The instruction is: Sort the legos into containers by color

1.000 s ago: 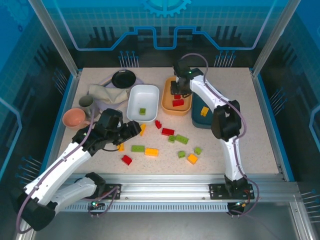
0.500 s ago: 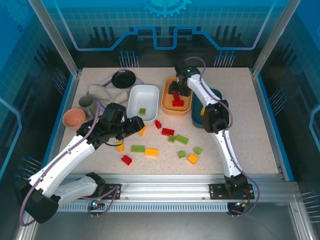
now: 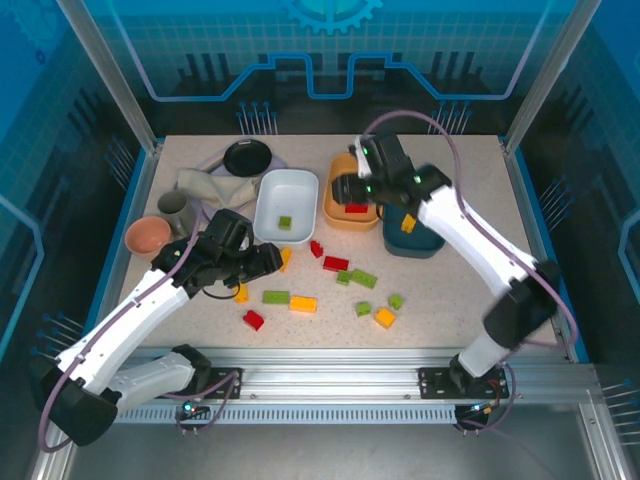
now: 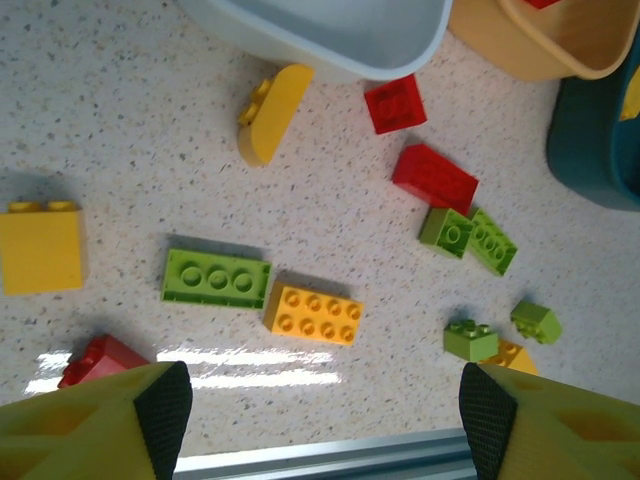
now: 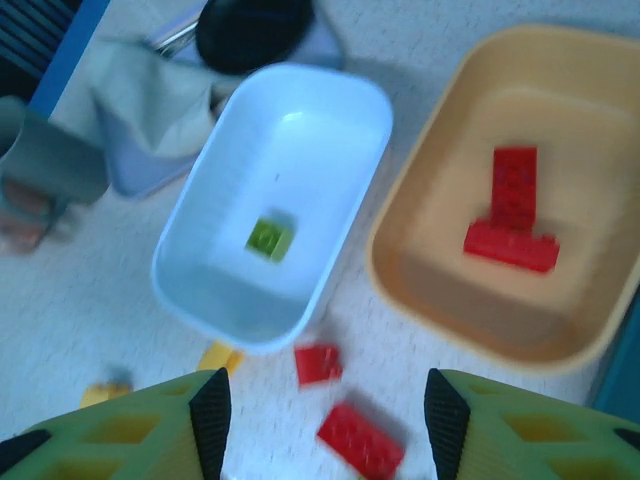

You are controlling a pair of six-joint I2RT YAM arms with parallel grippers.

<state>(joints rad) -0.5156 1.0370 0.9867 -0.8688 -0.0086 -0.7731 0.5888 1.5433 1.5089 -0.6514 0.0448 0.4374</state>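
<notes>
Loose legos lie mid-table: red (image 3: 336, 264), green (image 3: 276, 297), orange (image 3: 303, 303) and others nearby. The white tub (image 3: 300, 183) holds one green brick (image 5: 268, 238). Two red bricks (image 5: 512, 215) lie in the orange tub (image 3: 338, 215). My right arm partly covers the teal tub (image 3: 415, 243). My left gripper (image 3: 263, 262) hovers open and holds nothing, left of the pile. The orange brick (image 4: 313, 314) and green brick (image 4: 217, 278) lie ahead of its fingers (image 4: 160, 410). My right gripper (image 3: 345, 190) hangs open at the orange tub's near-left edge, with loose red bricks (image 5: 360, 440) below it.
A black round dish (image 3: 248, 157), a grey cloth (image 3: 215, 187), a grey cup (image 3: 172, 203) and a pink mug (image 3: 148, 236) crowd the back left. A metal rail (image 4: 320, 465) borders the table's near edge. Transparent walls enclose the sides.
My right arm has swung out and its gripper has risen higher above the orange tub. My left gripper has shifted only slightly.
</notes>
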